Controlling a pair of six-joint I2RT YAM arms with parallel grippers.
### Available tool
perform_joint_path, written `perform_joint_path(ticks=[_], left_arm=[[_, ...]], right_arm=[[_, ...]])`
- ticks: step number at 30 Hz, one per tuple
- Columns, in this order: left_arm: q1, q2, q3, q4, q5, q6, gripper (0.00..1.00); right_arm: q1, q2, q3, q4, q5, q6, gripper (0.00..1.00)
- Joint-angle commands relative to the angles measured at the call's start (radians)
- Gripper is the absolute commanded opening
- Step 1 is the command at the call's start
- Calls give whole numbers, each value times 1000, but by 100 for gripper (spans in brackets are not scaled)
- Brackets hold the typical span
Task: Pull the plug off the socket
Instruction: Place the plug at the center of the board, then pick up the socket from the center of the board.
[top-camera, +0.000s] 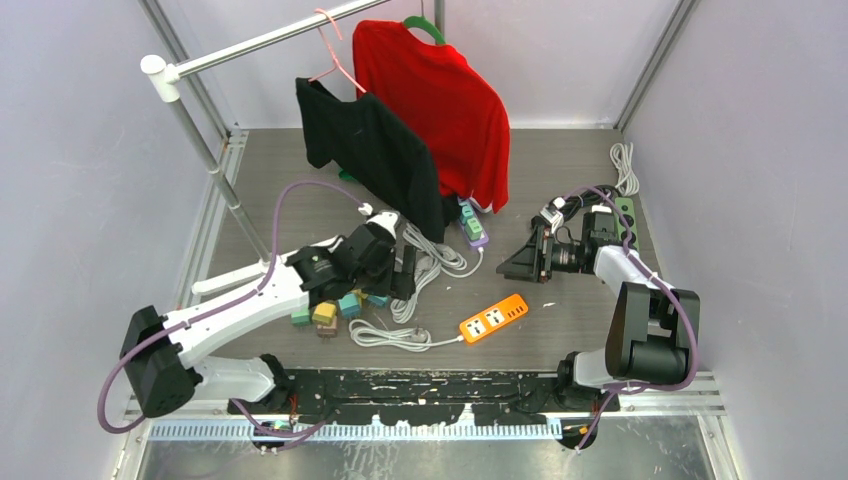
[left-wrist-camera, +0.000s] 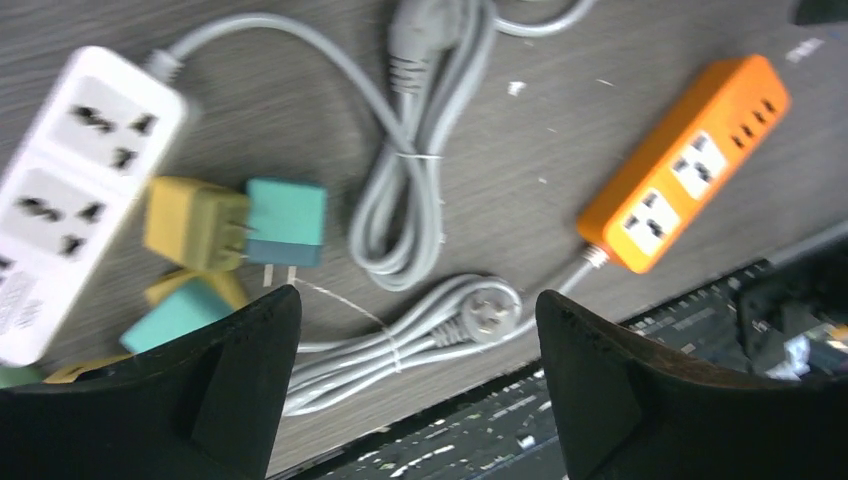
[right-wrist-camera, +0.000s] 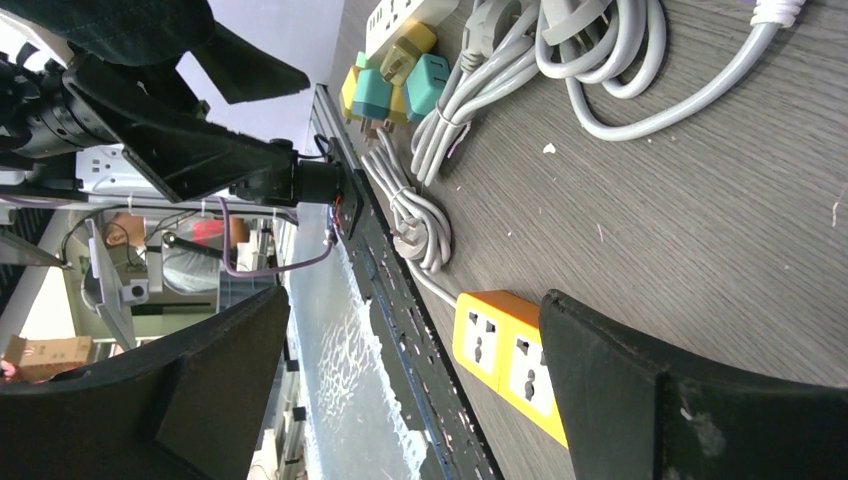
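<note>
My left gripper (left-wrist-camera: 415, 320) hung open, empty, above loose plugs (left-wrist-camera: 285, 220) beside the strip (left-wrist-camera: 60, 215). Its visible sockets (left-wrist-camera: 105, 118) looked bare, so I judged the unplugging done. My right gripper (right-wrist-camera: 412, 300) gaped idle.

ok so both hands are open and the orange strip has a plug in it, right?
Not quite. The left hand and right hand are open, but the orange strip has nothing plugged in: the left wrist view shows its sockets empty.
</note>
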Motion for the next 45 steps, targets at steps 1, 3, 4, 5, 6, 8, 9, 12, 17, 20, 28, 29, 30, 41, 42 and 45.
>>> perform_joint_path(ticks=[1,3,4,5,6,8,9,12,17,20,28,29,30,41,42,45], left_arm=[[5,-78,-79,266,185,15,87],[5,-103,-108,342,219,12,87],[5,-115,-121,368,233,12,90],[4,-125,-131,393,242,10,91],[5,-136,-140,411,248,10,91],[4,-156,-158,449,253,12,91],[5,-166,-169,464,253,15,91],[4,-206,-196,496,237,37,90],[5,-306,-248,517,181,76,90],[4,-378,-293,534,161,86,91],[5,-515,-385,541,90,57,91],[5,-523,-389,538,83,54,91],[5,-531,-393,536,72,51,90],[5,-536,-413,516,21,23,91],[5,-537,-413,509,14,22,91],[4,-545,-414,493,-2,17,91]], right_arm=[[-6,-16,43,-45,-24,-64,100],[-6,-11,67,-104,-12,-120,100],[-5,-5,89,-155,-2,-166,100],[-5,3,117,-226,16,-244,100],[-4,14,158,-325,41,-339,100],[8,56,265,-582,90,-684,100],[22,88,330,-718,120,-822,100],[93,177,492,-1025,216,-1158,100],[307,96,487,-819,510,-997,100],[461,-11,412,-582,710,-897,100],[733,-46,322,-465,846,-992,100],[749,-44,316,-454,849,-985,100],[760,-43,310,-442,848,-975,100],[872,-56,206,-305,933,-903,100],[882,-58,196,-304,923,-905,100],[910,-77,156,-305,886,-917,100]])
